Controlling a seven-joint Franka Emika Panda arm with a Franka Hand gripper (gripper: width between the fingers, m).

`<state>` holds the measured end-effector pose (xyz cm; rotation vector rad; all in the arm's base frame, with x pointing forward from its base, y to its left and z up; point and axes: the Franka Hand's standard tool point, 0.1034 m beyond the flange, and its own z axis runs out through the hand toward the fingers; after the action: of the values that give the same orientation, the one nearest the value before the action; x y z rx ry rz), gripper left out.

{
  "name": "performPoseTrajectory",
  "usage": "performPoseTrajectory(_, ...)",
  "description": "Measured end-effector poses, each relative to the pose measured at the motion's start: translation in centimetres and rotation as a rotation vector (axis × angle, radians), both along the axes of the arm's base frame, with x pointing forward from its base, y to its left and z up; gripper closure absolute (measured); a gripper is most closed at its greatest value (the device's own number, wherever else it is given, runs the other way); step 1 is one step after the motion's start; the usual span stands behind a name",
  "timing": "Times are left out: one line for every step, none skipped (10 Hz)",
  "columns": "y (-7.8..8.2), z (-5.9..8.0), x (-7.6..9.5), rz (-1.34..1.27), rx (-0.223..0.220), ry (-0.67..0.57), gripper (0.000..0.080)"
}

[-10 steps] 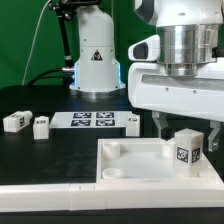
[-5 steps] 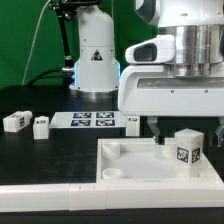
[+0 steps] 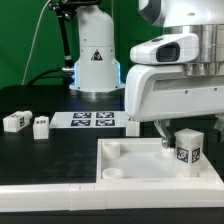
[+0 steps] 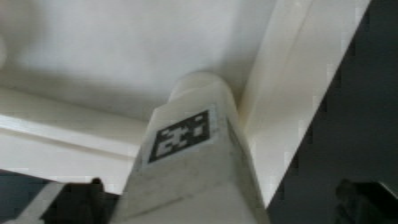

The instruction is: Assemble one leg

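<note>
Small white plastic block leg (image 3: 187, 150) stands upright in big white square tabletop (image 3: 130, 160) corner, ready for fixing; gripper (image 3: 186, 126) above leg, grip state unclear.

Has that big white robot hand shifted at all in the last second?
Yes. Judged against the marker board, the gripper has turned and shifted slightly; its housing still sits above the leg standing in the tabletop.

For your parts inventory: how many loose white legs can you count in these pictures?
4. Two legs lie on the table at the exterior view's left, one by the marker board, one stands in the tabletop. Others may be hidden.
</note>
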<state>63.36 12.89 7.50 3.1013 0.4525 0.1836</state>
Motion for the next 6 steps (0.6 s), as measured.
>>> performPoseTrajectory(-0.25, -0.06, 0.04, 0.074, -0.016, -0.002, 0.0150)
performPoseTrajectory(-0.25, -0.08, 0.03, 0.056, -0.013, -0.001, 0.0279)
performPoseTrajectory(-0.28, -0.09, 0.03, 0.056, -0.014, -0.001, 0.0417)
performPoseTrajectory(-0.36, -0.10, 0.04, 0.049, -0.014, -0.001, 0.0417)
performPoseTrajectory(-0.39, -0.10, 0.05, 0.023, -0.011, -0.001, 0.0511)
performPoseTrajectory(-0.40, -0.10, 0.05, 0.023, -0.011, -0.001, 0.0511)
